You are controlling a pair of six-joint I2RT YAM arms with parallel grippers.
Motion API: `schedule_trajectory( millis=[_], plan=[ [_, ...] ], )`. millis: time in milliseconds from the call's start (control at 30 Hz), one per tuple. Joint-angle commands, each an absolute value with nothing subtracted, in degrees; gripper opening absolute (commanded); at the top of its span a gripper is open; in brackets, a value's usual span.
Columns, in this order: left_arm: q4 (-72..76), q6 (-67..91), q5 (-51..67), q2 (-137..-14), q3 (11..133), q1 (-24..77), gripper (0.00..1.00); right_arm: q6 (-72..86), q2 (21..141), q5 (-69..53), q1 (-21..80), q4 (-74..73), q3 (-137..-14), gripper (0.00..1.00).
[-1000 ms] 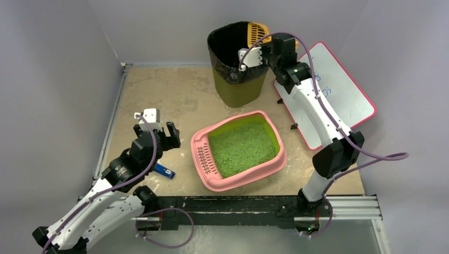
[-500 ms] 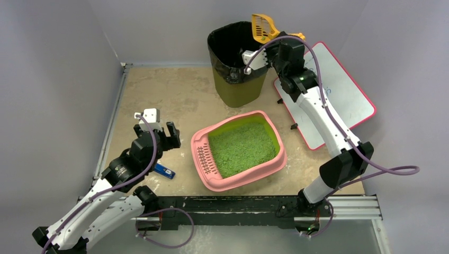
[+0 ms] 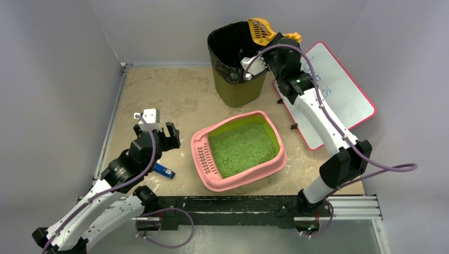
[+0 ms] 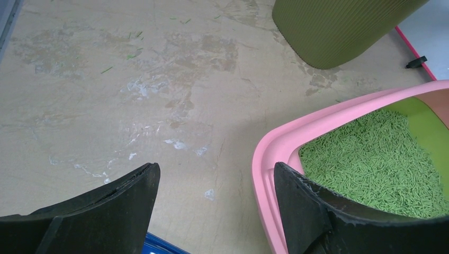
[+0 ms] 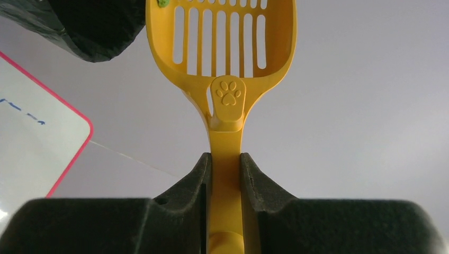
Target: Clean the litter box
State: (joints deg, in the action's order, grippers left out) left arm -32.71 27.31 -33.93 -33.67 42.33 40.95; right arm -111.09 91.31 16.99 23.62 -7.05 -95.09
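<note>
The yellow scoop (image 3: 260, 30), clamped in the right jaws, is best tipped well inside the bin (image 3: 237, 84) (far edge of the tabletop (image 3: 169, 95)). The left jaws are held wide beside the litter box (image 3: 249, 180), about midway from front to back.

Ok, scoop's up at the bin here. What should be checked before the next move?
1. Grip: right gripper shut on the scoop handle. Ok.
2. Scoop over bin: it hangs above the far rim. Ok.
3. Scoop emptied: one green pellet clings by the slots, and the tip is out of frame. Cannot tell.
4. Other arm clear: left gripper open, empty, beside the litter box. Ok.
5. Clumps left in the litter: only even green pellets show. Cannot tell.
</note>
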Motion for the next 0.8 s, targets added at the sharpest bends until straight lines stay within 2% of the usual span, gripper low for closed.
schedule_trajectory(
  millis=[0, 133, 567, 767],
  plan=[
    [-30.4, 26.1, -33.2, -33.1, 43.1, 41.0, 0.78, -116.8, 90.1, 16.9, 24.0, -4.8, -96.4, 0.0],
    [-30.4, 26.0, -32.9, -33.0, 43.1, 41.0, 0.78, -117.0, 89.5, 17.4, 24.0, -1.4, -95.7, 0.0],
    [-29.9, 25.5, -32.1, -32.5, 42.9, 41.0, 0.77, -116.3, 91.2, 16.1, 24.4, -7.9, -95.0, 0.0],
    [-29.8, 25.6, -31.7, -32.8, 42.9, 41.0, 0.77, -111.8, 93.3, 15.5, 24.3, -12.4, -105.6, 0.0]
  ],
)
